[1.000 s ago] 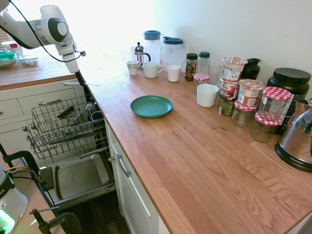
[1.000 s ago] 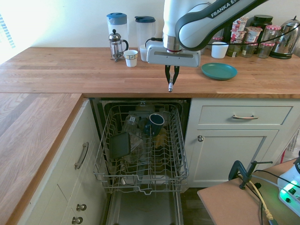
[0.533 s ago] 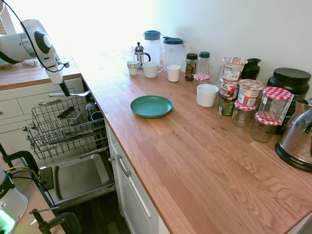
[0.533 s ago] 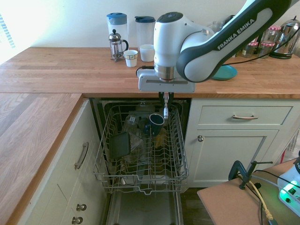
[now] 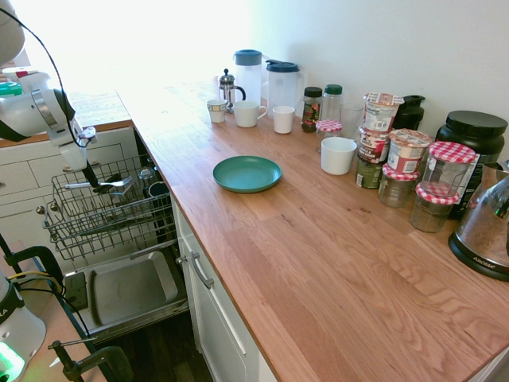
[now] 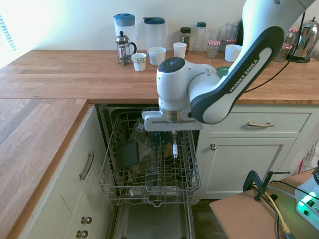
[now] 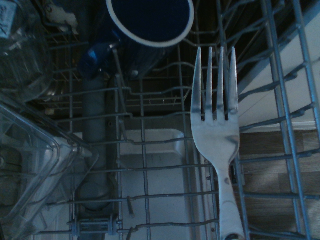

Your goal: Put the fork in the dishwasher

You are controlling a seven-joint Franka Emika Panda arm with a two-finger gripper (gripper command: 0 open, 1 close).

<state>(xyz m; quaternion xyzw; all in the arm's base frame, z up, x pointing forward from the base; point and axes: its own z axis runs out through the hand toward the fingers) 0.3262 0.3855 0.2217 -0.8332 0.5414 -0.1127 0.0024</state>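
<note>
Right now your gripper (image 6: 173, 134) has its fingers clamped on the fork (image 6: 174, 148), which hangs from them over the pulled-out wire rack (image 6: 149, 172) of the dishwasher (image 6: 149, 214). From the second exterior camera you see the fork as a short silver sliver below the fingers, inside the rack's outline near its right side. From the first exterior camera you see the same gripper (image 5: 94, 180) over the rack (image 5: 107, 211), with the fork (image 5: 99, 184) showing as a pale streak lying nearly level across the wires; you cannot tell from either view whether it touches them. Your wrist camera shows the fork (image 7: 216, 135) sharply, four tines out ahead above the grey wires, with a dark blue cup (image 7: 149, 22) just beyond the tines and clear plastic containers (image 7: 30, 165) off to one side. Below the rack lies the open grey door panel (image 5: 127, 290). Further out, on the wooden counter (image 5: 318, 263), you have a teal plate (image 5: 246, 173), a French press (image 5: 229, 87), two clear pitchers with blue lids (image 5: 266, 79), white cups (image 5: 282, 119) and a cluster of jars (image 5: 406, 171) along the wall.
</note>
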